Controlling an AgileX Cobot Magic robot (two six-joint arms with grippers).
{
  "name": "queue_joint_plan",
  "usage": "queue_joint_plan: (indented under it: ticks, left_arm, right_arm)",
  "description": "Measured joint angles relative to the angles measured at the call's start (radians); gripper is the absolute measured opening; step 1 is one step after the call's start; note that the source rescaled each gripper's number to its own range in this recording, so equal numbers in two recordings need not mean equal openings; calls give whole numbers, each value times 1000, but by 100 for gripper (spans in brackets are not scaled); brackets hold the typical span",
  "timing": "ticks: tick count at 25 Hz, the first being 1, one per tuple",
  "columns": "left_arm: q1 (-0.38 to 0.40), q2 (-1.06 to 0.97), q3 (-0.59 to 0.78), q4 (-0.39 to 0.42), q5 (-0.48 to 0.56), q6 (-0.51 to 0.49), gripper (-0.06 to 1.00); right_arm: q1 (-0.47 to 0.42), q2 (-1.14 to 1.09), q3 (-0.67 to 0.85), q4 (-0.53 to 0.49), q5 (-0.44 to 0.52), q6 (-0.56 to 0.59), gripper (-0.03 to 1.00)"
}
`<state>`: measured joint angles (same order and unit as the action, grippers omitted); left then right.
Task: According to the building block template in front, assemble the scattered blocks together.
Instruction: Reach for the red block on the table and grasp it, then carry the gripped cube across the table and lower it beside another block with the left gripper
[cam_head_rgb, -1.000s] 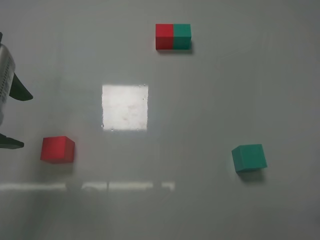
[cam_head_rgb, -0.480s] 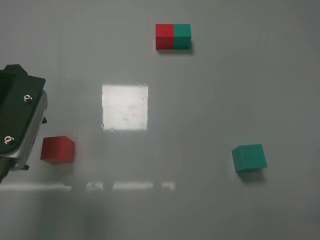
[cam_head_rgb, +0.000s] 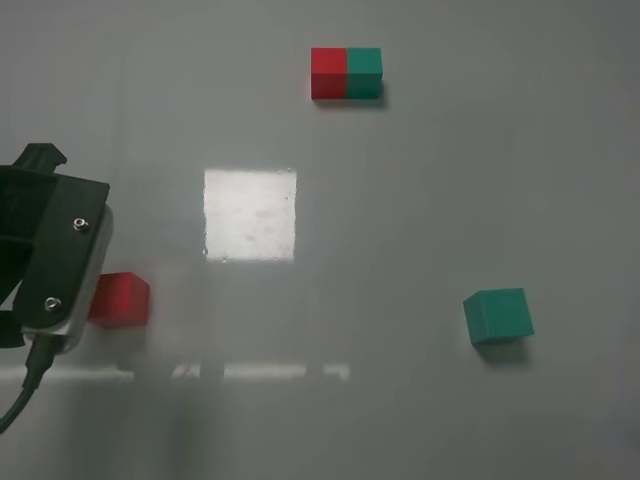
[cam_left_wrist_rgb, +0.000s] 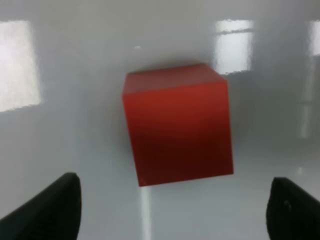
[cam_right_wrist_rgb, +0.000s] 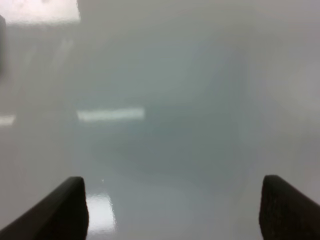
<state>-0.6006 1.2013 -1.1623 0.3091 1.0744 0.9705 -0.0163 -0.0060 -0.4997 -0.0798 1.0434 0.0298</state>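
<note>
The building block template (cam_head_rgb: 346, 73), a red and teal-green bar, lies at the far middle of the table. One scattered block, the red cube (cam_head_rgb: 124, 298), sits at the near left, its left edge covered by my left arm (cam_head_rgb: 55, 258). In the left wrist view the red cube (cam_left_wrist_rgb: 177, 125) fills the middle, just ahead of my open left gripper (cam_left_wrist_rgb: 172, 212), with one dark fingertip on each side and neither touching it. The other scattered block, the green cube (cam_head_rgb: 498, 315), rests alone at the near right. My right gripper (cam_right_wrist_rgb: 175, 210) is open over bare table.
The grey glossy table (cam_head_rgb: 400, 200) shows a bright square reflection (cam_head_rgb: 250, 214) in the middle and a streak of light near the front. A cable (cam_head_rgb: 22, 395) hangs from the left arm's wrist.
My left arm has come in from the left edge and moved right over the red cube, now covering its left side. The blocks and the template have not moved.
</note>
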Motion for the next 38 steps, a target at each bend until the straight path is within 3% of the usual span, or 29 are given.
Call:
queue_joint_plan:
  ticks: [26,29,34,38]
  left_arm:
    - [0,94,4,-21,-53,-2,89]
    - [0,100,4,-20,-52,-4,65]
    - [0,116,4,-19,-47,-5,2]
    - [0,116,4,-14,-42,-5,1]
  right_arm:
    - [0,0,0,0,0,1,83]
    - [0,0,0,0,0,1,83]
    - [0,0,0,0,0,1,83]
    - [0,0,0,0,0,0,76]
